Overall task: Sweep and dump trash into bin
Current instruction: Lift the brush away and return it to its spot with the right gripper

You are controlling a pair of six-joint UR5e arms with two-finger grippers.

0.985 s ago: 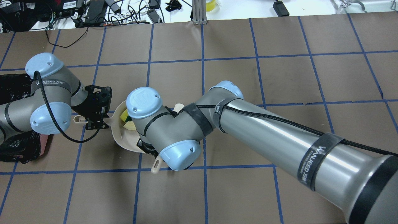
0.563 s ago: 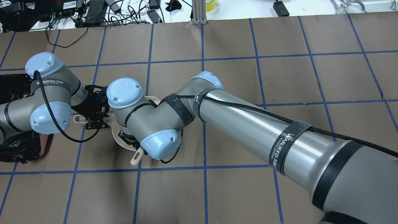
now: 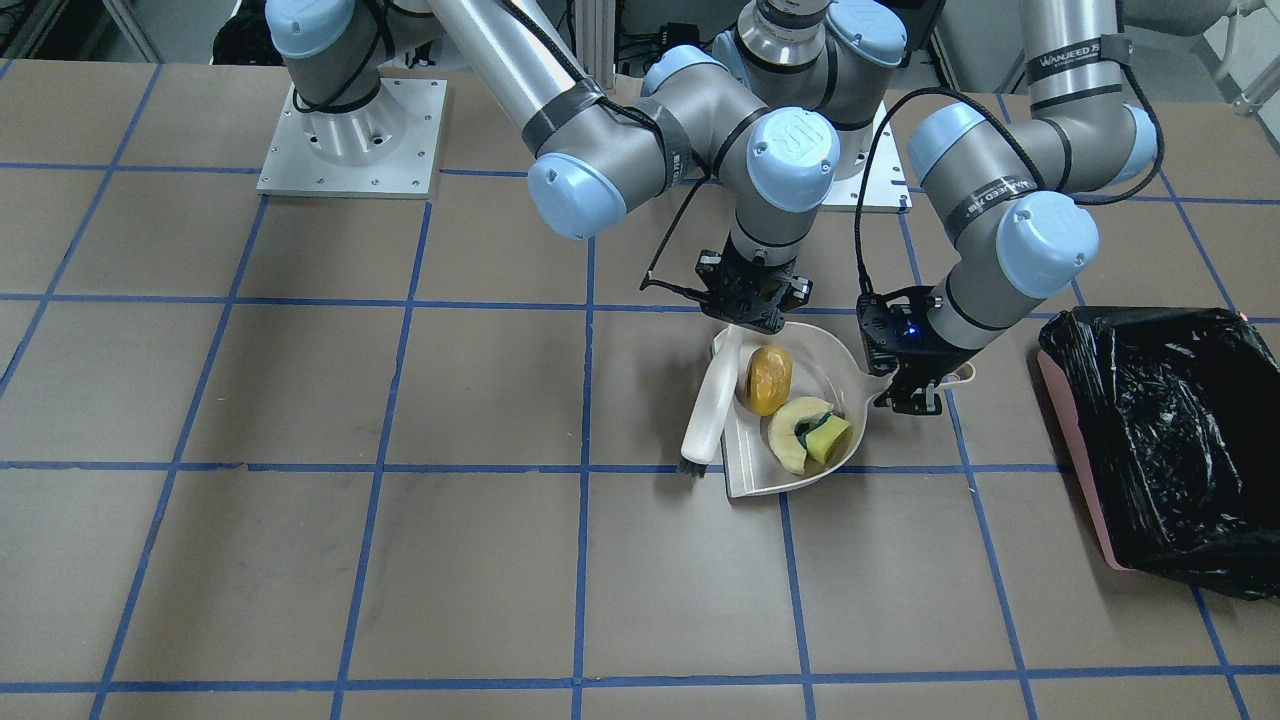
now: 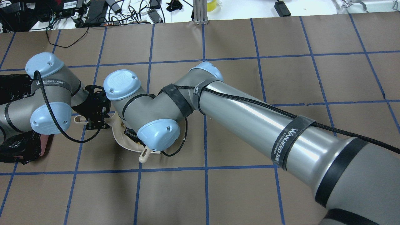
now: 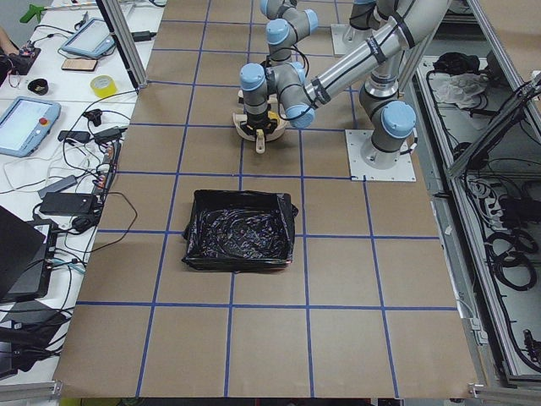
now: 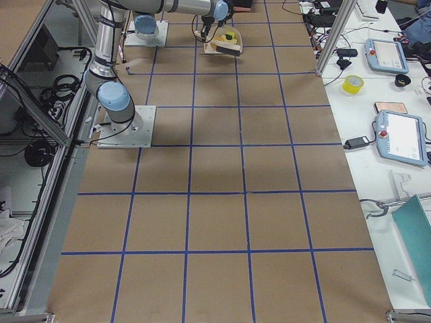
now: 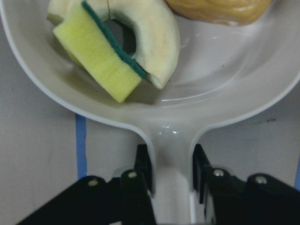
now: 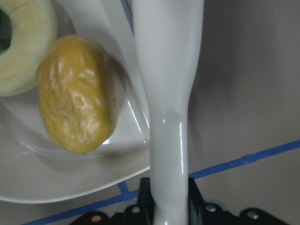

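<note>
The beige dustpan (image 3: 750, 472) lies on the table and holds all three pieces of trash: the orange-brown potato-like lump (image 3: 768, 380), the pale melon-like slice (image 3: 790, 436) and the yellow-green sponge wedge (image 3: 828, 437). My left gripper (image 3: 905, 392) is shut on the dustpan's handle, as the left wrist view (image 7: 172, 171) shows. My right gripper (image 3: 748, 318) is shut on a white brush (image 3: 712, 400), which lies along the pan's open edge beside the lump (image 8: 77, 93). The bin (image 3: 1160, 430), pink with a black bag, stands apart to the robot's left.
Brown paper with blue tape grid lines covers the table. In the overhead view my right arm (image 4: 237, 109) lies over the dustpan and hides the trash. Cables and devices lie past the far table edge (image 4: 93, 12). The arm base plates (image 3: 350, 140) are behind.
My right arm has swung left toward my left gripper, carrying the brush with it, and now covers the pan's inside in the overhead view. My left arm and the dustpan have not moved.
</note>
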